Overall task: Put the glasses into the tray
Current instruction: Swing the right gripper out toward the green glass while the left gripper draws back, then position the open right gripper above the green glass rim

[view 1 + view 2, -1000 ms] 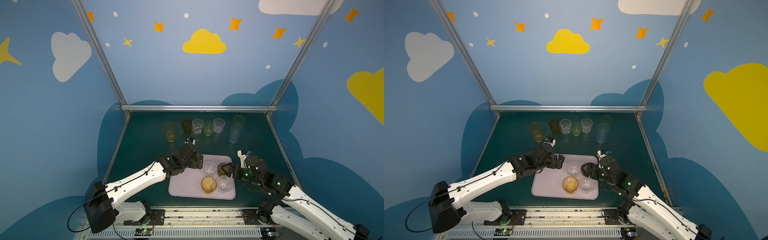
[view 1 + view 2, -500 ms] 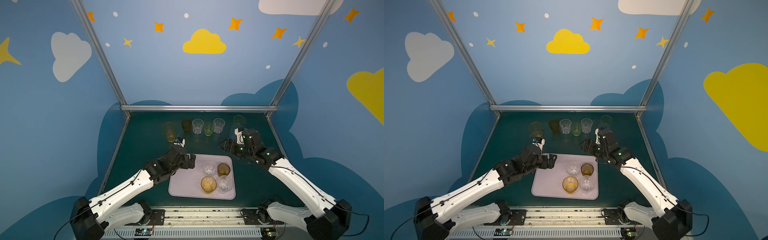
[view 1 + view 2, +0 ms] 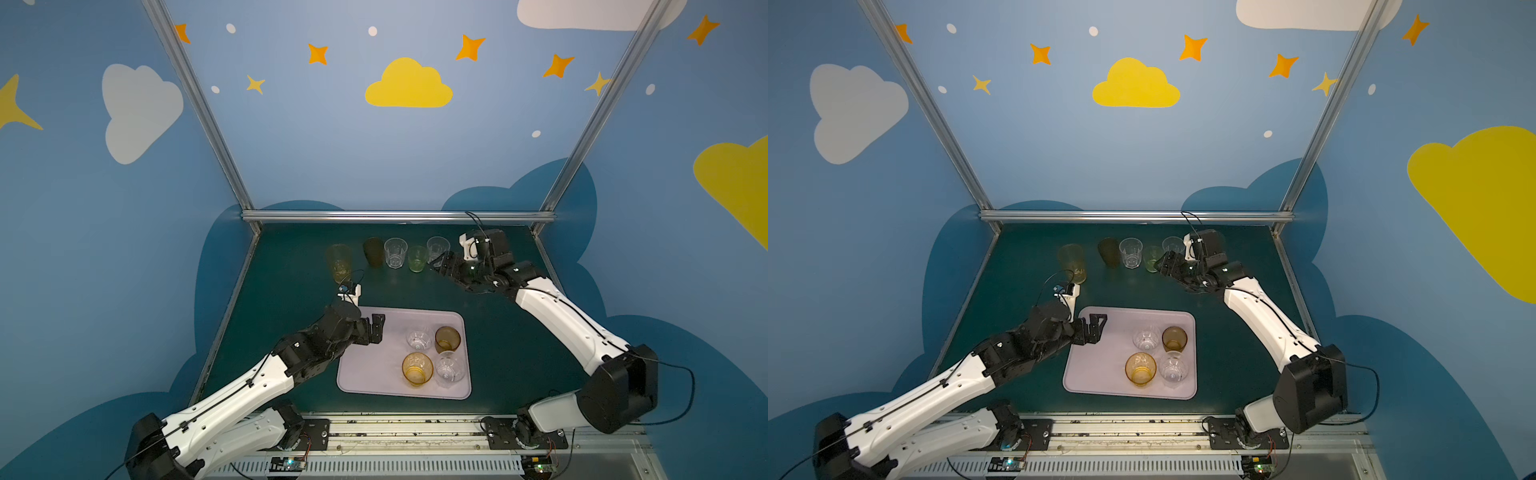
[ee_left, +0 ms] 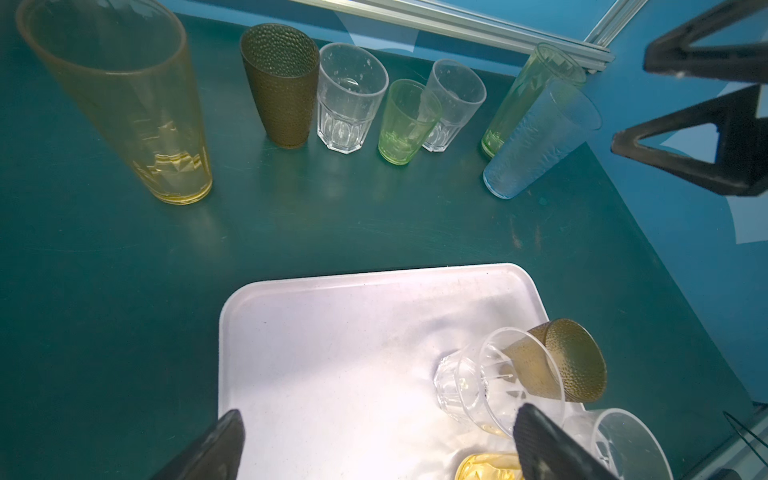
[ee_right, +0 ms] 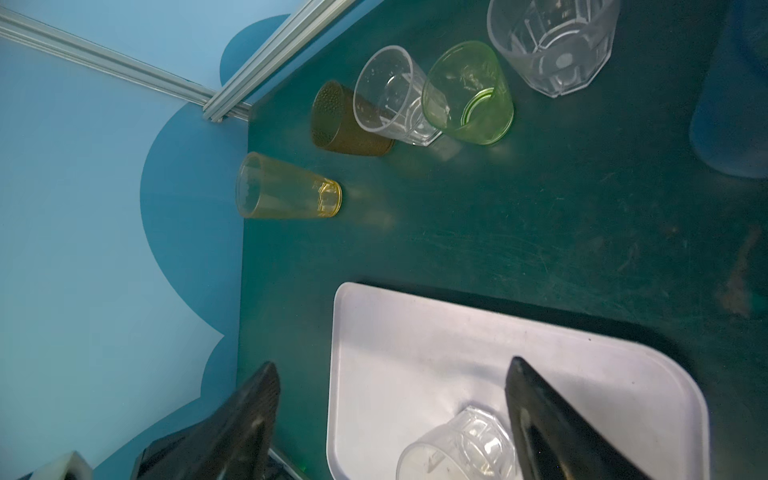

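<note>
Left gripper (image 3: 377,329) hangs empty, fingers wide, over the tray (image 3: 365,374) at its far left corner. 4 glasses (image 3: 417,368) stand in its right half; 7 more wait in the back row (image 4: 351,97). Right gripper (image 3: 438,266), wide and empty, sits just beside a clear tumbler (image 3: 437,248)

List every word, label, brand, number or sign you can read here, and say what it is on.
No readable text anywhere.
The tray and the tumblers: plain, no print.
The walls: only cloud and star shapes, no letters.
The circuit boards at the front edge: any markings are too small to read.
</note>
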{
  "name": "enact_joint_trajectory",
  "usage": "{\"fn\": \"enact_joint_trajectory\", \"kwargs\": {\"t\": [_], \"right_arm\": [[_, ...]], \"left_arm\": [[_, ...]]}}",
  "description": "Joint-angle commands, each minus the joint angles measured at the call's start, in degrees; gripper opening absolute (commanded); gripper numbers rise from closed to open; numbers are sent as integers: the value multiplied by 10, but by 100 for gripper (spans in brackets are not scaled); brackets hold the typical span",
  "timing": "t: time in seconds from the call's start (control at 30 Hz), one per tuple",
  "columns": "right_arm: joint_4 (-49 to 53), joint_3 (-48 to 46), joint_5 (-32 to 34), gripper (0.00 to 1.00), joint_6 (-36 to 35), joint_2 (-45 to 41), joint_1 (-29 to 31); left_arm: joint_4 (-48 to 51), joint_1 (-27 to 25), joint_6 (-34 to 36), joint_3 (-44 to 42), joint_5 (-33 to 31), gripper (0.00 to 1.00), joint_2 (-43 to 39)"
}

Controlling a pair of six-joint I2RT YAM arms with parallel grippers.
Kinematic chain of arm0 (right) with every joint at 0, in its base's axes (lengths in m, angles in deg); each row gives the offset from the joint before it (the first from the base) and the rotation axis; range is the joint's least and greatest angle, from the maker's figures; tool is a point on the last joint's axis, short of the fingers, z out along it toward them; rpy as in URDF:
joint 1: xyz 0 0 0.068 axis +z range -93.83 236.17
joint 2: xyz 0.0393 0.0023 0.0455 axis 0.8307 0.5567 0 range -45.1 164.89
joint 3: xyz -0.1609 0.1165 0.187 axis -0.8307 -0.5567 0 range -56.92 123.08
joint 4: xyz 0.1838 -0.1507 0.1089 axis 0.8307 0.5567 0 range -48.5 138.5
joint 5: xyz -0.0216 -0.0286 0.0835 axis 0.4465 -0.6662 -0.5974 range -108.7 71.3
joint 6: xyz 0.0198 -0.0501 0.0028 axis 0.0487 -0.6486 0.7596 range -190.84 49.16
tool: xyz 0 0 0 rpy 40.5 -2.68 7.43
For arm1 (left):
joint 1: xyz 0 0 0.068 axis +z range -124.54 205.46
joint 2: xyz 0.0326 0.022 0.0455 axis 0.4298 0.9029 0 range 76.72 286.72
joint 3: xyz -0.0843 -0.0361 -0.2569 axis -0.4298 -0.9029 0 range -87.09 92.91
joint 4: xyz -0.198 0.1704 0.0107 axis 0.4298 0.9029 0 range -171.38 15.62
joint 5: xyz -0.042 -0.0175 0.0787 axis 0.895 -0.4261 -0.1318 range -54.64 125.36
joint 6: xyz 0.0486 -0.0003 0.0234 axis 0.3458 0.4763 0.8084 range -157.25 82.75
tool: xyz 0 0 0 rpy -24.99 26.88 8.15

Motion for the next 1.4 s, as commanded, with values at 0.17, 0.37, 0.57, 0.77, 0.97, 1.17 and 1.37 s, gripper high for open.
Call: {"fn": "enact_joint_trajectory", "kwargs": {"t": [0.17, 0.37, 0.57, 0.77, 0.97, 1.17, 1.37], "right_arm": [[-3, 83, 9, 81, -15, 89, -13], [17, 143, 24, 74, -21, 157, -16], [28, 181, 35, 63, -21, 211, -16], [56, 211, 73, 56, -20, 246, -14], [73, 239, 95, 50, -19, 276, -13], [84, 270, 101, 44, -14, 314, -11], [83, 296, 92, 38, -5, 347, -9]], "left_arm": [[-14, 8, -2, -18, -38, 100, -28], [-23, 14, -11, -38, -40, 100, -42], [-25, 17, -13, -42, -34, 100, -41], [-30, 18, -15, -44, -31, 100, -36], [-43, 20, -21, -51, -21, 100, -37], [-73, 21, 1, -69, 8, 100, -53], [-93, 21, 19, -81, 27, 100, -56]]}}
